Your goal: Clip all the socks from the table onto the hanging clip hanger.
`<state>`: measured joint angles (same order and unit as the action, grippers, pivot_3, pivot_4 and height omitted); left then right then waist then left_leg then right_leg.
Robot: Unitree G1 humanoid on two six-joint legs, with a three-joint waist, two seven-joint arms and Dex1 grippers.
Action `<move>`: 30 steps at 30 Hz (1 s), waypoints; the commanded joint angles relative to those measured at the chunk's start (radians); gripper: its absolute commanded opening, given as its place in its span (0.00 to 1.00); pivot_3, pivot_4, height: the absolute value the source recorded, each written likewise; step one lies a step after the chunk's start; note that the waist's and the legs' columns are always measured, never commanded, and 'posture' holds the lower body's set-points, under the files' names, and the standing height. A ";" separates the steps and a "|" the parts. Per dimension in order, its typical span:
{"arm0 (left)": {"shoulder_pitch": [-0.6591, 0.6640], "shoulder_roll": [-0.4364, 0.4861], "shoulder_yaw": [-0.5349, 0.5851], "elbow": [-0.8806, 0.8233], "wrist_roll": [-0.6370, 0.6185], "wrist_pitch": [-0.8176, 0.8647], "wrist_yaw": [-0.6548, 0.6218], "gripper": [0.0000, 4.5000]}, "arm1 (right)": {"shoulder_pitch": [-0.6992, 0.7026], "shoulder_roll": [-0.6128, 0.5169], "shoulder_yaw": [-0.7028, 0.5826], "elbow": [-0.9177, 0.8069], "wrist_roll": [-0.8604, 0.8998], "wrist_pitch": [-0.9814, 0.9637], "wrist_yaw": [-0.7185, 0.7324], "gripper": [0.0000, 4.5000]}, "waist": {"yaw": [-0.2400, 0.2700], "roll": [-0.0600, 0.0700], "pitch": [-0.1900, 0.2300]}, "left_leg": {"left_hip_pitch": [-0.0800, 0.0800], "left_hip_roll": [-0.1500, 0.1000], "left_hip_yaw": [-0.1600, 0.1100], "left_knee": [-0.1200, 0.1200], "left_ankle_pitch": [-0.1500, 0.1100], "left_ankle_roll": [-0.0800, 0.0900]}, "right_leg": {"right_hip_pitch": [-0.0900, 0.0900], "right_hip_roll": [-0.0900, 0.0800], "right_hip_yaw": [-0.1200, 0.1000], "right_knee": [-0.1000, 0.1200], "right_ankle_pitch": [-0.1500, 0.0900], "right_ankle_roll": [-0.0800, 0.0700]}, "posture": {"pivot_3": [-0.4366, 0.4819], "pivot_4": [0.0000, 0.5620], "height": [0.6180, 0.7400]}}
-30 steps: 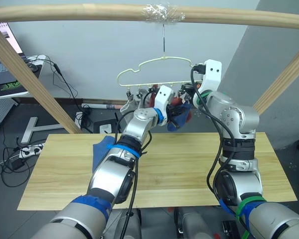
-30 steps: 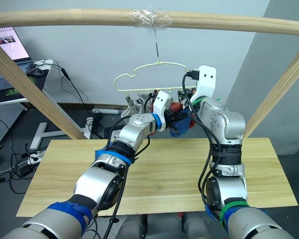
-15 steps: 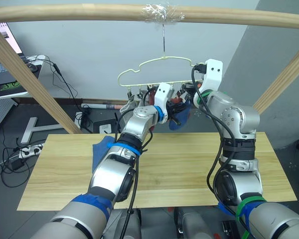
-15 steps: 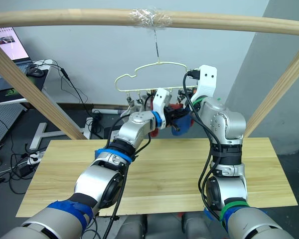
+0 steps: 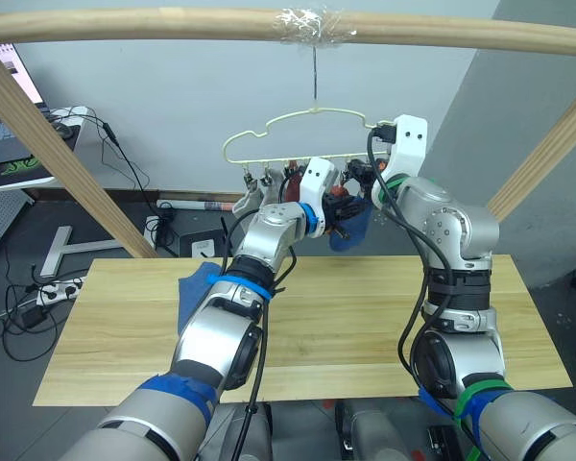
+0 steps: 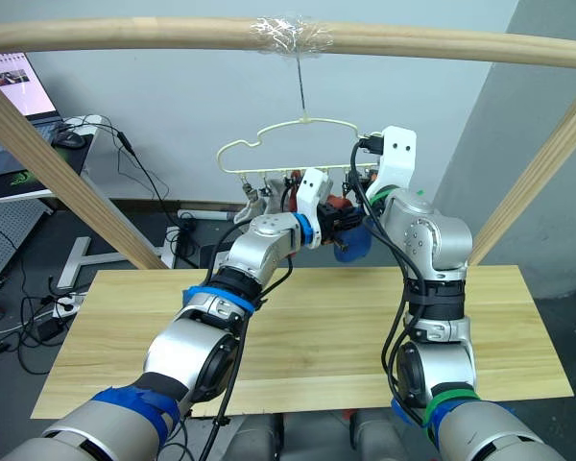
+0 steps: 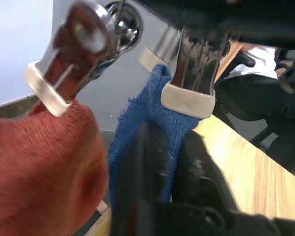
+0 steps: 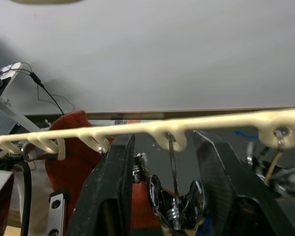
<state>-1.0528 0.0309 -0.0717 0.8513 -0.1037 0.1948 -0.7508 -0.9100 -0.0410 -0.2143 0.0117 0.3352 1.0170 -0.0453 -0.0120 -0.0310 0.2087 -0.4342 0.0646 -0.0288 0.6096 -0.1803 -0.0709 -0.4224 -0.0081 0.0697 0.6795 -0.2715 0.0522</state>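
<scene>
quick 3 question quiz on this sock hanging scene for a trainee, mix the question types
1. True or false: the left gripper is shut on the blue sock.
2. What colour is the sock still lying on the table?
3. The right gripper's fingers stand: A) on either side of a clip of the clip hanger, B) on the table, C) around a pole.

Key: 1 true; 2 blue; 3 A

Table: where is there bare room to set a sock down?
The table is bare from the left arm across to its right edge. A blue sock lies near the back left. The clip hanger is crowded: both grippers and hung socks bunch there.
</scene>
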 commanded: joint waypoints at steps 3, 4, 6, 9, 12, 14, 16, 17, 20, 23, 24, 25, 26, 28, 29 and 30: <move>0.028 0.021 -0.008 -0.116 -0.011 0.036 -0.028 0.57 | 0.038 0.008 -0.007 -0.145 0.033 0.077 -0.006 0.44 | -0.001 0.000 0.000 | 0.000 0.000 0.000 0.000 0.000 0.000 | 0.000 0.000 0.000 0.000 0.000 0.000 | 0.52 0.31 1.00; 0.037 0.026 -0.011 -0.133 -0.011 0.045 -0.034 0.63 | 0.046 0.010 -0.007 -0.161 0.034 0.090 -0.007 0.44 | -0.002 0.000 0.000 | 0.000 0.000 0.000 0.000 0.000 0.000 | 0.000 0.000 0.000 0.000 0.000 0.000 | 0.52 0.31 1.00; 0.062 0.040 -0.016 -0.180 -0.016 0.074 -0.050 0.70 | 0.068 0.012 -0.009 -0.203 0.037 0.124 -0.010 0.44 | -0.006 0.000 0.000 | 0.000 0.000 0.000 0.000 0.000 0.000 | 0.000 0.000 0.000 0.000 0.000 0.000 | 0.52 0.31 1.00; 0.114 0.068 -0.022 -0.279 -0.029 0.125 -0.079 0.70 | 0.117 0.011 -0.009 -0.290 0.043 0.182 -0.013 0.44 | -0.010 0.000 0.000 | 0.000 0.000 -0.001 0.000 0.000 0.000 | 0.000 0.000 0.000 0.001 0.000 0.000 | 0.51 0.31 1.00; 0.163 0.097 -0.026 -0.380 -0.049 0.178 -0.105 0.70 | 0.167 0.004 0.002 -0.374 0.046 0.227 -0.012 0.44 | -0.012 0.000 0.000 | 0.000 0.000 -0.001 0.000 0.000 0.000 | 0.000 0.000 0.000 0.001 0.000 0.000 | 0.51 0.31 1.00; 0.191 0.117 -0.028 -0.439 -0.061 0.211 -0.123 0.70 | 0.192 -0.001 0.007 -0.421 0.046 0.245 -0.010 0.44 | -0.013 0.000 0.000 | 0.000 0.000 -0.001 0.000 0.000 0.000 | 0.000 0.000 0.000 0.001 0.000 0.000 | 0.50 0.31 1.00; 0.232 0.151 -0.024 -0.517 -0.086 0.225 -0.157 0.70 | 0.232 -0.023 0.030 -0.489 0.037 0.250 -0.005 0.44 | -0.016 0.000 0.000 | 0.000 0.000 -0.001 0.000 0.000 0.000 | 0.000 0.000 0.000 0.001 0.000 0.000 | 0.50 0.30 1.00; 0.249 0.167 -0.021 -0.548 -0.098 0.227 -0.173 0.70 | 0.250 -0.034 0.043 -0.515 0.028 0.246 -0.006 0.44 | -0.017 0.000 0.000 | 0.000 0.000 -0.001 0.000 0.000 0.000 | 0.000 0.000 0.000 0.001 0.000 0.000 | 0.50 0.30 1.00; 0.286 0.213 -0.008 -0.632 -0.148 0.265 -0.214 0.70 | 0.309 -0.054 0.074 -0.578 -0.004 0.218 -0.025 0.44 | -0.019 0.000 0.000 | 0.001 0.000 -0.001 0.000 0.000 0.000 | 0.001 0.000 0.000 0.001 0.000 0.000 | 0.49 0.29 1.00; 0.303 0.251 0.009 -0.690 -0.198 0.302 -0.238 0.70 | 0.362 -0.053 0.089 -0.617 -0.041 0.183 -0.049 0.44 | -0.019 0.000 0.000 | 0.001 0.000 -0.001 0.001 0.000 0.000 | 0.001 0.000 0.000 0.001 0.000 0.000 | 0.49 0.29 1.00; 0.307 0.262 0.021 -0.707 -0.220 0.311 -0.245 0.70 | 0.378 -0.049 0.092 -0.625 -0.054 0.169 -0.059 0.44 | -0.020 0.000 0.000 | 0.001 0.000 -0.001 0.001 0.000 0.000 | 0.001 0.000 0.000 0.001 0.000 0.000 | 0.48 0.28 1.00; 0.309 0.276 0.033 -0.723 -0.243 0.322 -0.257 0.70 | 0.390 -0.040 0.092 -0.631 -0.068 0.149 -0.072 0.44 | -0.020 0.000 0.000 | 0.001 0.000 -0.001 0.001 0.000 0.000 | 0.001 0.000 0.000 0.001 0.000 0.000 | 0.48 0.28 1.00; 0.310 0.286 0.043 -0.737 -0.261 0.330 -0.266 0.70 | 0.398 -0.032 0.092 -0.634 -0.079 0.131 -0.082 0.44 | -0.020 0.000 0.000 | 0.001 0.000 -0.001 0.002 0.000 0.000 | 0.001 0.000 0.000 0.001 0.000 0.000 | 0.48 0.28 1.00; 0.309 0.310 0.056 -0.760 -0.290 0.345 -0.280 0.70 | 0.408 -0.023 0.096 -0.636 -0.099 0.096 -0.095 0.44 | -0.020 0.000 0.000 | 0.001 0.000 -0.001 0.002 0.000 0.000 | 0.001 0.000 0.000 0.001 0.000 0.000 | 0.48 0.28 1.00; 0.307 0.324 0.055 -0.769 -0.296 0.350 -0.287 0.70 | 0.412 -0.022 0.102 -0.634 -0.109 0.079 -0.096 0.44 | -0.021 0.000 0.000 | 0.001 0.000 -0.001 0.002 0.000 0.000 | 0.001 0.000 0.000 0.001 0.000 0.000 | 0.48 0.28 1.00; 0.306 0.338 0.052 -0.776 -0.297 0.349 -0.293 0.70 | 0.417 -0.018 0.105 -0.631 -0.116 0.063 -0.099 0.44 | -0.021 0.000 -0.001 | 0.001 0.000 -0.001 0.002 0.000 0.000 | 0.001 0.000 0.000 0.001 0.000 0.000 | 0.48 0.25 1.00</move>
<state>-0.7395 0.3543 -0.0324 0.1220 -0.3747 0.5424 -1.0232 -0.4910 -0.0633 -0.1146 -0.5837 0.2410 1.1300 -0.1357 -0.0331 -0.0309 0.2081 -0.4333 0.0648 -0.0297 0.6114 -0.1802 -0.0711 -0.4212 -0.0081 0.0699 0.6805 -0.2715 0.0521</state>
